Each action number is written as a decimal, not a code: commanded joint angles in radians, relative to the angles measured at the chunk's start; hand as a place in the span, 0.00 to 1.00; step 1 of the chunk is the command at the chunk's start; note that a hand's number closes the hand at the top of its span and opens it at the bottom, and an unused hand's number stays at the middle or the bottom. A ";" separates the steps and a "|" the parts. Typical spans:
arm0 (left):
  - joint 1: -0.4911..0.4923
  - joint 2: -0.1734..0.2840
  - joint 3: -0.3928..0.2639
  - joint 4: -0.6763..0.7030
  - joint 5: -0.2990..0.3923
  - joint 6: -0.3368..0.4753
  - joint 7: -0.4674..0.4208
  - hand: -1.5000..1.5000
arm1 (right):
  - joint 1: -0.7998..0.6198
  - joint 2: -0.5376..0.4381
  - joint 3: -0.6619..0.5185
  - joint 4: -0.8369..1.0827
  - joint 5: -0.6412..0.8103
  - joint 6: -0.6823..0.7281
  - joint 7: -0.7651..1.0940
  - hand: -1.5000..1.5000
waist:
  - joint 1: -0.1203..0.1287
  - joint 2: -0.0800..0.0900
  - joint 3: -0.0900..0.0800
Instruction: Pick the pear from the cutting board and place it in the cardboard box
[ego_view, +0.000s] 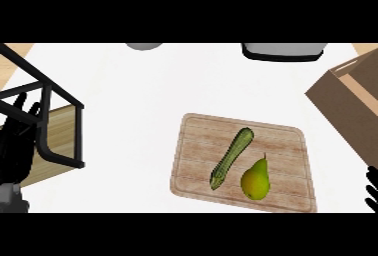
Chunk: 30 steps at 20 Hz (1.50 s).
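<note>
Nearest lies the pear (255, 181), on the near right part of the cutting board (284, 145), beside a long green vegetable (232, 157); right hand (372, 189) shows only fingertips at the right edge, well to the right of the pear, its state unclear; left hand (18, 145) rests open at far left; cardboard box (347, 107) stands far right, inside hidden.

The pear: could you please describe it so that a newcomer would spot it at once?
Find the wooden cutting board on the white counter. Two things lie on it; the pear is nearer its right front corner. It is plump and yellow-green, unlike the long, thin green vegetable beside it.
</note>
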 joint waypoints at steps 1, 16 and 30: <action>-0.095 -0.058 -0.119 -0.020 0.005 -0.052 0.014 0.50 | -0.111 0.036 0.038 0.045 0.006 -0.035 0.097 0.00 | -0.019 0.010 0.005; 0.015 -0.123 -0.137 -0.067 -0.048 -0.040 -0.038 0.50 | -0.282 0.155 0.197 0.197 0.160 -0.083 0.166 0.00 | -0.038 0.006 0.004; 0.021 -0.103 -0.102 -0.120 -0.033 -0.072 0.019 0.50 | -0.364 0.278 0.312 0.398 0.257 -0.092 0.144 0.00 | -0.046 0.005 0.004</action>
